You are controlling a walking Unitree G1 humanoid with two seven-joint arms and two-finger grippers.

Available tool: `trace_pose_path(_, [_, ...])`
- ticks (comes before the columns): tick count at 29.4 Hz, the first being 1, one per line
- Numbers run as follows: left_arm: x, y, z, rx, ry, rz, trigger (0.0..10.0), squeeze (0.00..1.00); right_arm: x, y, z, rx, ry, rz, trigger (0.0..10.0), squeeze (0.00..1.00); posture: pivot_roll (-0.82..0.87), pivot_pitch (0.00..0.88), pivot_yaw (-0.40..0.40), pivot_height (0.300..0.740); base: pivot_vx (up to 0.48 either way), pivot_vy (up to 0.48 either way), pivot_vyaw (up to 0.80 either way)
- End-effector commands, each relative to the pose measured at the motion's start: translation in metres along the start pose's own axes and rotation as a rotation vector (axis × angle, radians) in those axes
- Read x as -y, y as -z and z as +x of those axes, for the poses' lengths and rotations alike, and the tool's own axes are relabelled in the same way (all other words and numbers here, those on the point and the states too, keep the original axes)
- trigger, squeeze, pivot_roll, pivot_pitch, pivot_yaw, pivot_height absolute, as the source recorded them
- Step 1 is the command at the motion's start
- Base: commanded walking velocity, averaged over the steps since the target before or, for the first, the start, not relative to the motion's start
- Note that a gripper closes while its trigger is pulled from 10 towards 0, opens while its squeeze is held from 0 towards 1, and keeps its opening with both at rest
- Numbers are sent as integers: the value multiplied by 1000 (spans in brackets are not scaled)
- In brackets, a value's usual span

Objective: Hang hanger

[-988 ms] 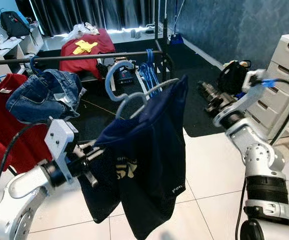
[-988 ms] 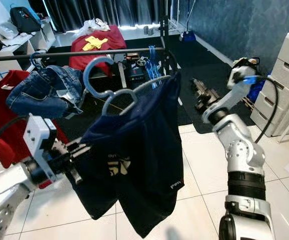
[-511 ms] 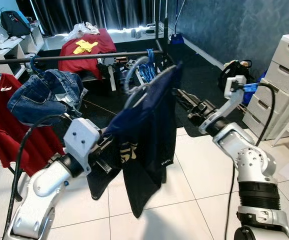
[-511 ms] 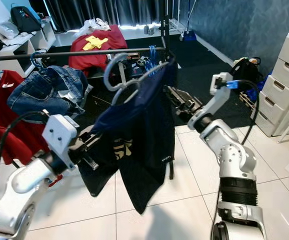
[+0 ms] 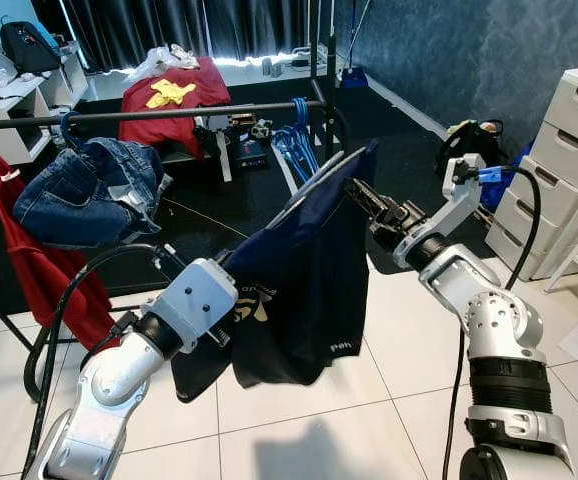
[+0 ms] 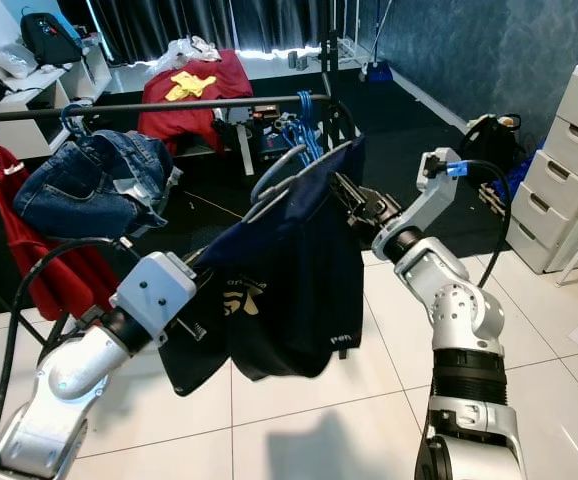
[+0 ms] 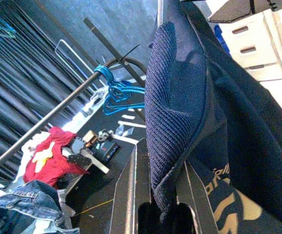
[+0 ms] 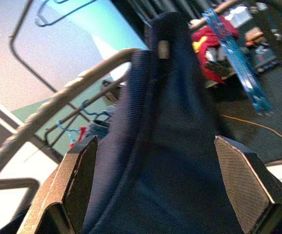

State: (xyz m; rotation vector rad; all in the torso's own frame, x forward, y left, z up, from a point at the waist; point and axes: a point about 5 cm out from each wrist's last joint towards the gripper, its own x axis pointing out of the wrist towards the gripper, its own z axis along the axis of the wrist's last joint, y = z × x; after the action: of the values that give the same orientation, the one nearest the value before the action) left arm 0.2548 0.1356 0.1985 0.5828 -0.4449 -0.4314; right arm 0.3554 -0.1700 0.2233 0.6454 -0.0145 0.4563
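Observation:
A navy garment (image 5: 304,270) hangs on a grey wire hanger (image 6: 291,172), held tilted in front of the black clothes rail (image 5: 169,112). My left gripper (image 7: 163,212) is shut on the garment's lower end, with cloth pinched between its fingers (image 7: 131,190). My right gripper (image 5: 361,197) is at the upper end, open, and its fingers (image 8: 77,180) stand on either side of the cloth and hanger wire (image 8: 72,100). The hanger's hook sits just below the rail, near a bunch of blue hangers (image 5: 294,145).
Blue jeans (image 5: 89,190) and a red garment (image 5: 39,270) hang on the rail to the left. A white drawer unit (image 5: 569,130) stands at the right, with a black bag (image 5: 466,140) on the dark mat. Red cloth (image 5: 174,95) lies behind the rail.
The hanger and garment have tilted flatter, hook nearer the rail. My right gripper has come in to the garment's upper end. My left arm has reached further forward.

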Motion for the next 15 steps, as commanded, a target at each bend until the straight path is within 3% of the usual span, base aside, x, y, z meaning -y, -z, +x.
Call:
trace_pose_path(1, [0, -7, 0, 41, -23, 18, 10000, 0, 0, 0, 3, 9, 18, 8, 10000, 0, -66, 30, 19, 740, 0, 0, 0])
trace_pose_path(5, [5, -11, 2, 66, -54, 73, 10000, 0, 10, 1, 3, 1, 91, 18, 10000, 0, -66, 26, 16, 740, 0, 0, 0])
trace_pose_path(15, [15, -13, 2, 80, -25, 75, 10000, 0, 4, 3, 6, -7, 61, 29, 10000, 0, -63, 20, 11, 740, 0, 0, 0])
